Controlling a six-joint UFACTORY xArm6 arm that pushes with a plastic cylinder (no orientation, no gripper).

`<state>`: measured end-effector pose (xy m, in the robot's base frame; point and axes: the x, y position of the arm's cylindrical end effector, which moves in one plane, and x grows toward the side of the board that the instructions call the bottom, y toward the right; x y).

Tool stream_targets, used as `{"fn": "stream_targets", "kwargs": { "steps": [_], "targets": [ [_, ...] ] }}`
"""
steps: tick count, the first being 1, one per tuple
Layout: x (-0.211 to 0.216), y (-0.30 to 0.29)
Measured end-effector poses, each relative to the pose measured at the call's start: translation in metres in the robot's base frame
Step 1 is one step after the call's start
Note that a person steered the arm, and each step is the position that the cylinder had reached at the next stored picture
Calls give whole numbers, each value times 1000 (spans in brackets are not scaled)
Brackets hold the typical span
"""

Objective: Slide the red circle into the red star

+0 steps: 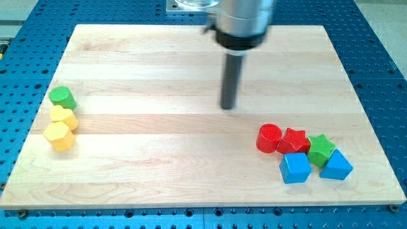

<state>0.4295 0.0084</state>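
The red circle [269, 138] lies at the view's lower right, touching the left side of the red star [294, 141]. My tip [229, 107] stands on the board up and to the left of the red circle, well apart from it. The dark rod rises from it to the silver arm head at the view's top.
A green star [321, 149] touches the red star's right. Two blue blocks [295, 168] [336, 165] sit just below them. At the view's left, a green circle [63, 97] and two yellow blocks [64, 117] [59, 135] stand in a column. The wooden board [159, 159] lies on a blue perforated table.
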Motion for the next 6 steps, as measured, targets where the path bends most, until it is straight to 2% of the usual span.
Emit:
{"fn": "stream_targets", "kwargs": {
  "steps": [1,2,3,4,5,6],
  "targets": [
    [38,-51],
    [70,26],
    [73,53],
    [95,112],
    [106,51],
    [134,-78]
  ]
}}
